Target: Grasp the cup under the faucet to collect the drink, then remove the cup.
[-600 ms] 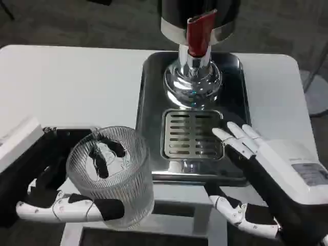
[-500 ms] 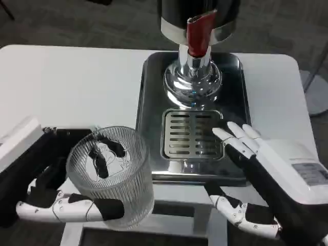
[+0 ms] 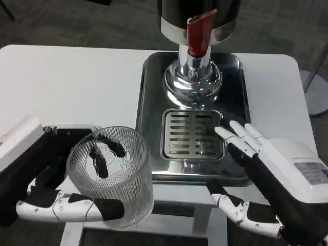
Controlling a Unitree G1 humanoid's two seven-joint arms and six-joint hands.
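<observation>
A clear ribbed glass cup [image 3: 111, 174] is upright in the air above the table's near left edge, held by my left hand [image 3: 61, 192], whose fingers wrap its far side and whose thumb lies along its near base. The cup is left of the steel drip tray [image 3: 154, 92], away from the faucet. The dispenser's chrome spout with a red lever [image 3: 197, 33] hangs over the slotted grate [image 3: 192, 134]. My right hand [image 3: 261, 174] hovers open at the tray's near right corner, fingers spread toward the grate, holding nothing.
The white table [image 3: 72, 87] stretches out left and behind the cup. The table's near edge runs just below both hands. The dispenser body [image 3: 200, 13] stands tall at the back of the tray.
My right hand has barely moved. The cup and my left hand have stayed put.
</observation>
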